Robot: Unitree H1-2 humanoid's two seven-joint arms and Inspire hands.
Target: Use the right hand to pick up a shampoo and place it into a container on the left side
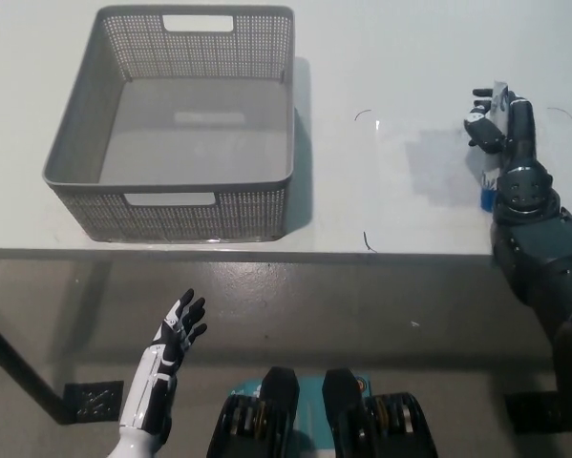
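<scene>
Basket waits empty on the left; the shampoo is in the black hand at far right.

The white left hand (171, 334) idles below the tabletop (391, 200), fingers spread; the grey container (171, 205) sits open-topped for a drop (nothing inside); the right hand (500, 124) wraps the shampoo (491, 191), hiding all but its blue end and a strip of its white body.

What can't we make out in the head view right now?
- Shampoo bottle: mostly hidden behind the right hand; only its blue cap and a white sliver show.
- Grip: contact points face away from the camera.
- Basket: near inner wall hidden by its own rim.
- Left hand: below the table, palm unseen.
</scene>
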